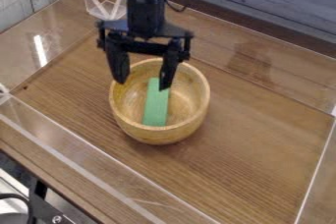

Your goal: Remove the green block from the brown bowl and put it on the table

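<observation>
- While my black hand (144,72) hangs over the upper left part of the round tan wooden bowl (160,99), its two fingers stand wide apart, gripping nothing.
- Inside that bowl lies the flat bright green block (157,104), partly behind one of my fingers.
- Near frame centre, the bowl rests on the dark wood-grain worktop (250,159), edged by clear acrylic walls (144,203).
</observation>
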`<state>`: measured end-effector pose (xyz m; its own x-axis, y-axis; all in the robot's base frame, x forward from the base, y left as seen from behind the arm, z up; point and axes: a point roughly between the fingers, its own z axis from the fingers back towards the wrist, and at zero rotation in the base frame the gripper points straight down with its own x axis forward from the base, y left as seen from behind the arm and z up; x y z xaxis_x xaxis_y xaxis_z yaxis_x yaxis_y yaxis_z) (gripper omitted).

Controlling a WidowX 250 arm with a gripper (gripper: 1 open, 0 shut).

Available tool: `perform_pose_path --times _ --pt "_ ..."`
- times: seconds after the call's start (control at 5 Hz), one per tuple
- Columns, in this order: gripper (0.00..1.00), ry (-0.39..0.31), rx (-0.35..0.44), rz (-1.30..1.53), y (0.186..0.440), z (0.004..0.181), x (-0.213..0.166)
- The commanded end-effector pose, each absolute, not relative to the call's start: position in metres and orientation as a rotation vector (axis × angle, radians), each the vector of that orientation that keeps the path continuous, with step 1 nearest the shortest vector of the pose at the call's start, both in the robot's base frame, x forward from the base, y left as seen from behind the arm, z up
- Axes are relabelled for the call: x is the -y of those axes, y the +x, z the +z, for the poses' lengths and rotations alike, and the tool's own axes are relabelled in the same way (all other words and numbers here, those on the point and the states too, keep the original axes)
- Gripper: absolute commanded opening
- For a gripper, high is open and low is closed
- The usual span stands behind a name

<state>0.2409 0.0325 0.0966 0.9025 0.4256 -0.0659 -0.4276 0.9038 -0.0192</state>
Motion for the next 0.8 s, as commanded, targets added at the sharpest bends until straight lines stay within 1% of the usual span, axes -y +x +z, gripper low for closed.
perform_pose_path --times 0.0,0.4,0.6 --pt "1.00 -0.048 0.001 0.560 0.249 0.088 -0.026" --pt "1.00 -0.065 0.051 0.542 0.256 0.081 -0.012" --pt "1.00 -0.053 0.065 0.517 0.258 0.072 -0.017"
